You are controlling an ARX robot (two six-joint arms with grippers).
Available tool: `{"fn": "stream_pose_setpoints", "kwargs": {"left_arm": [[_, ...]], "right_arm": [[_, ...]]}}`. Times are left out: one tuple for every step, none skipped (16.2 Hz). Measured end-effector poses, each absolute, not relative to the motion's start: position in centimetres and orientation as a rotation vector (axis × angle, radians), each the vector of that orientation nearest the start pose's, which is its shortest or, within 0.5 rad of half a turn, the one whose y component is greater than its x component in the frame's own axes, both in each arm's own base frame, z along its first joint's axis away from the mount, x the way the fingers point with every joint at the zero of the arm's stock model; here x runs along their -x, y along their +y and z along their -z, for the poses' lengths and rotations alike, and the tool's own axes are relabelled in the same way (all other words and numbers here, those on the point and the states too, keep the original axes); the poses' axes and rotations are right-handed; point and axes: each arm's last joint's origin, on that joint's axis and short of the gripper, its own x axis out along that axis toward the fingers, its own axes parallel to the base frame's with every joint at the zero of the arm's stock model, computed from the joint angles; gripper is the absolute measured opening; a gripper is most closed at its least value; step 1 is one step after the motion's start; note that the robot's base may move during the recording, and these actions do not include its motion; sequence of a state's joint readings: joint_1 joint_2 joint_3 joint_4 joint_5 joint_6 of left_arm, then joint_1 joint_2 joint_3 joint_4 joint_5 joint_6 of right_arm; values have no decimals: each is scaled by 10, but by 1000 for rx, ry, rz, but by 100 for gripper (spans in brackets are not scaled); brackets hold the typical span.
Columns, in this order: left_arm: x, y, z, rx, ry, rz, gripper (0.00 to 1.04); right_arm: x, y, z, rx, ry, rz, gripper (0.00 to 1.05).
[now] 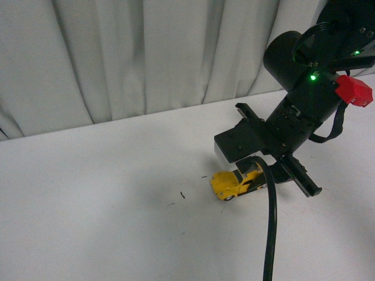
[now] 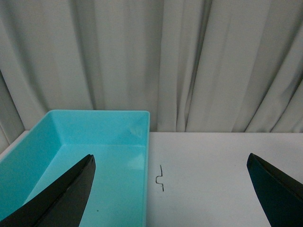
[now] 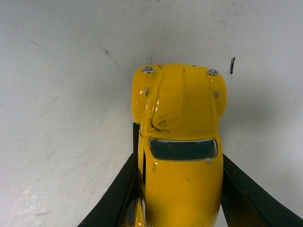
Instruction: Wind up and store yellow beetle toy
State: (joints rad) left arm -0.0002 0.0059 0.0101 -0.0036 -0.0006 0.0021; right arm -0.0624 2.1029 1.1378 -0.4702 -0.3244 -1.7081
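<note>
Right gripper (image 3: 182,198), angled down, pinches the yellow beetle toy (image 1: 229,184) on the table (image 1: 88,222). Only the view from the left gripper (image 2: 170,161), jaws spread, shows a teal bin (image 2: 71,137).

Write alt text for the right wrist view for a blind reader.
A glossy yellow beetle toy, seen from above, is gripped between the right gripper's two black fingers on a white table. Its dark windscreen and silver headlights show.

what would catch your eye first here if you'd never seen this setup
The glossy yellow beetle toy stands out on the white table, held between the fingers of the right gripper. In the left wrist view, a bright turquoise bin sits by the pale curtain.
</note>
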Motion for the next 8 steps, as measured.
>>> {"fn": "stream_pose_setpoints", "kwargs": {"left_arm": [[-97,0,-166,-2,-1,0,98],[-97,0,-166,-2,-1,-1,98],[-97,0,-166,-2,-1,0,98],[-97,0,-166,-2,-1,0,98],[-97,0,-166,-2,-1,0,98],[-97,0,-166,-2,-1,0,98],[-97,0,-166,-2,-1,0,98],[-97,0,-166,-2,-1,0,98]], "right_arm": [[-354,-17,-70,1109,818,-1278,41],[-352,-22,-69,1098,826,-1270,41],[-352,-24,-69,1093,829,-1266,41],[-351,-26,-68,1084,831,-1262,41],[-350,-28,-68,1079,833,-1258,41],[-350,-30,-68,1074,835,-1254,41],[-349,-34,-67,1062,836,-1249,41],[-347,-39,-66,1044,836,-1241,41]]}}
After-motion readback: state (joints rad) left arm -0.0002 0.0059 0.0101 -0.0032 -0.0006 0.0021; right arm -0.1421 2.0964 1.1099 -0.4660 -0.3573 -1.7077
